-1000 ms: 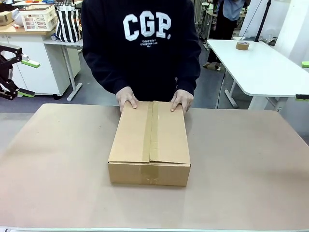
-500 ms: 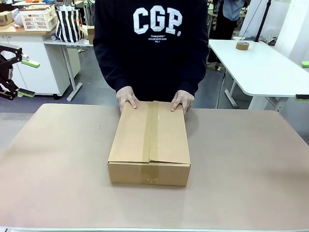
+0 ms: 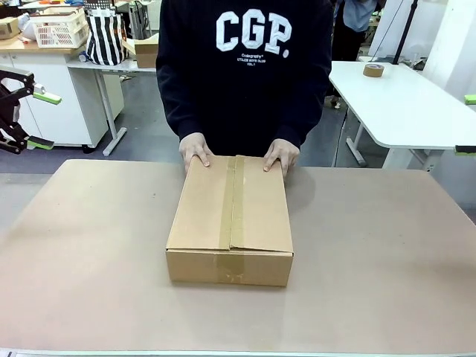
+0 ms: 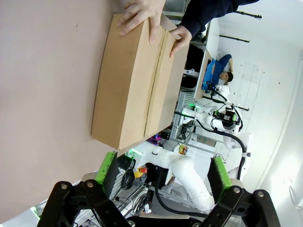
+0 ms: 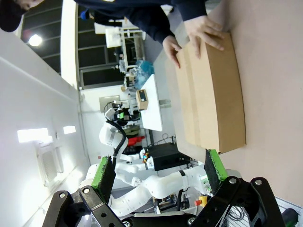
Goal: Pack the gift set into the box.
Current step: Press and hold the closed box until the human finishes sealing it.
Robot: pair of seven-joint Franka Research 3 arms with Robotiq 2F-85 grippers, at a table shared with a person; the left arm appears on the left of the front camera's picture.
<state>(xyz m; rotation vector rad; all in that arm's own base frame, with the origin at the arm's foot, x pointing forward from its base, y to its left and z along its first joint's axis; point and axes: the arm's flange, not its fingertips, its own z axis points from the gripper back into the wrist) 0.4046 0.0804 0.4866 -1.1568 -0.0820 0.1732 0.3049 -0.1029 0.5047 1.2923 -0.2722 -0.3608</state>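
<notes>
Two hands of the person rest on the far end of the box (image 3: 230, 216), one hand (image 3: 195, 151) on each side of the centre seam and the other hand (image 3: 280, 155) near the opposite corner. The box lies flat in the middle of the counter (image 3: 387, 245), long side running away from me, flaps folded down and a strip of brown tape (image 3: 232, 201) along the seam. Whether that tape holds the flaps I cannot tell, nor whether the gift set is inside.

My left tool (image 4: 164, 175) is spread wide with nothing between its green pads, hanging well back from the box off to its left. My right tool (image 5: 158, 172) is equally wide and empty, also well apart from the box.

As for handling, I judge the corrugated board to be stiff along its edges and corners but springy in the middle of the top panels, so pressing there would only bow the flaps. The surface looks dry and matte, which should give the pads fair grip. Its weight I can't read from here; I would treat it as possibly loaded.

I reckon the box is too broad for one tool to span. If I must shift it, I'd squeeze it between both tools on the long side walls, low down. To open it, the lip of a flap at the near end of the seam looks the best place to pinch.
</notes>
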